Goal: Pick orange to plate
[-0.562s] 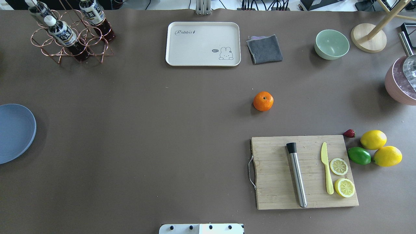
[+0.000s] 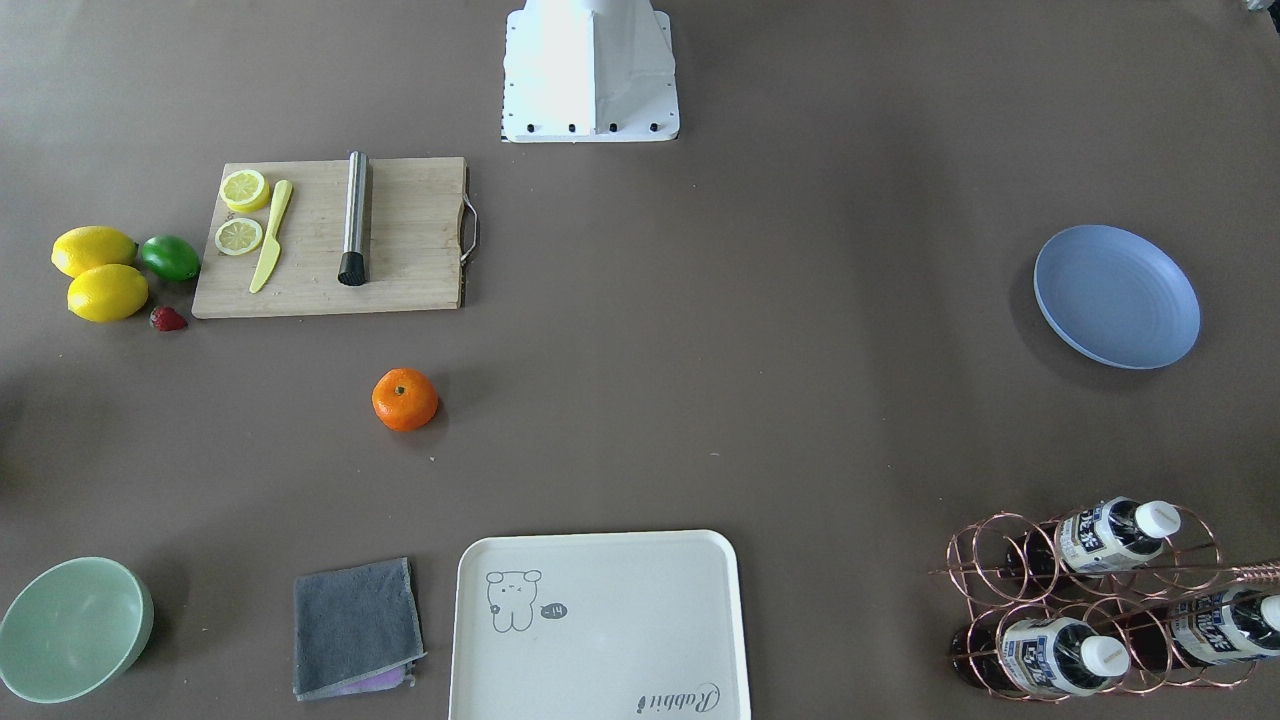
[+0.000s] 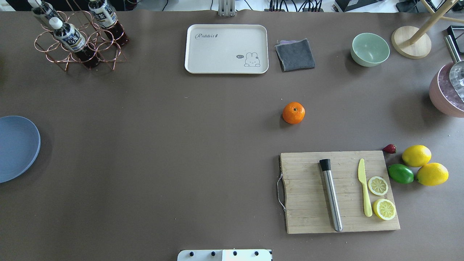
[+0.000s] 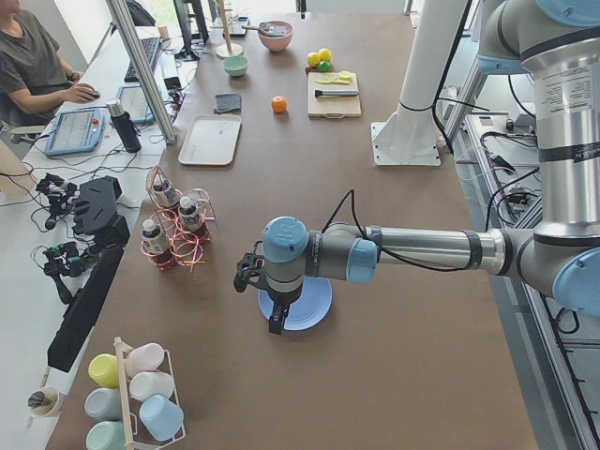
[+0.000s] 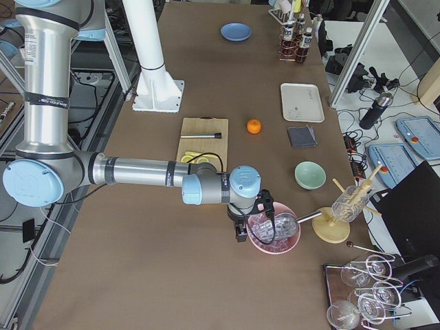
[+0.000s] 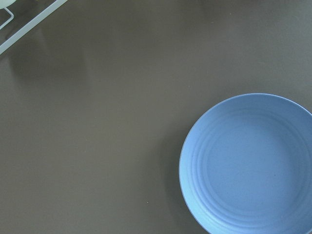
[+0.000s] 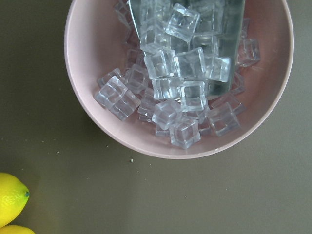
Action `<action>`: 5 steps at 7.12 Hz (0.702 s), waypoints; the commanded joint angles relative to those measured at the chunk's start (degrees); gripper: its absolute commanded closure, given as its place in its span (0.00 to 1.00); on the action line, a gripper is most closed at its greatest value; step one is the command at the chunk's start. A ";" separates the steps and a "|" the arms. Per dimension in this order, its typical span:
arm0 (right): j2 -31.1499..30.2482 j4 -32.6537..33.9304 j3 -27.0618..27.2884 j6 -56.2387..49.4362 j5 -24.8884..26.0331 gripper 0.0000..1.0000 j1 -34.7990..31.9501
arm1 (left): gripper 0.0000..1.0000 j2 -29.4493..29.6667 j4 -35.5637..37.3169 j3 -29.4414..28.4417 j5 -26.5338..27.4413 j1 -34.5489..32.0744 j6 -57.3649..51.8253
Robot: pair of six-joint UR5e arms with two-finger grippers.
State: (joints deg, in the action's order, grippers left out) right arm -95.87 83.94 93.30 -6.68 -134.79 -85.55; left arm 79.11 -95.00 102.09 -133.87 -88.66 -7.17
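Pick not begun: orange (image 3: 293, 112) lies free on tabletop (image 3: 181, 145), well apart from plate (image 3: 18, 146). Left tool (image 4: 278, 322) and right tool (image 5: 240, 232): empty; open or shut cannot be told. Next, probably, right tool must reach orange.

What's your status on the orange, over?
Left jaws above the plate, right jaws above the pink ice bowl; open or shut, cannot tell. Orange untouched on the table, robot's right side. Nothing between it and the plate.

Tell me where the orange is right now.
In the overhead view the orange sits alone on the table, right of centre, between the cutting board on the robot's side and the grey cloth on the far side.
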 commanded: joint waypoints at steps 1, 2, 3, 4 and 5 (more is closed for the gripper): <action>0.07 0.08 -0.04 0.09 -0.03 0.00 0.04 | 0.02 -0.54 -0.10 0.22 -0.08 0.24 0.58; -0.02 0.08 -0.04 0.09 -0.12 0.00 0.04 | 0.02 -0.54 -0.01 -0.04 -0.08 0.16 0.66; -0.02 0.08 0.04 0.09 -0.12 0.00 0.04 | 0.02 -0.45 -0.10 0.30 -0.60 0.24 4.32; -0.02 0.08 -0.04 0.09 -0.12 0.00 0.04 | 0.02 -0.45 -0.71 0.22 -0.60 0.16 7.23; -0.02 0.08 -0.13 0.09 -0.12 0.00 0.04 | 0.02 -0.54 -3.06 -0.31 -0.52 -0.02 7.34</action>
State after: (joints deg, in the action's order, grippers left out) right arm -95.88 84.02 93.26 -6.59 -134.91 -85.52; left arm 78.64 -96.06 102.18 -134.39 -88.53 -1.21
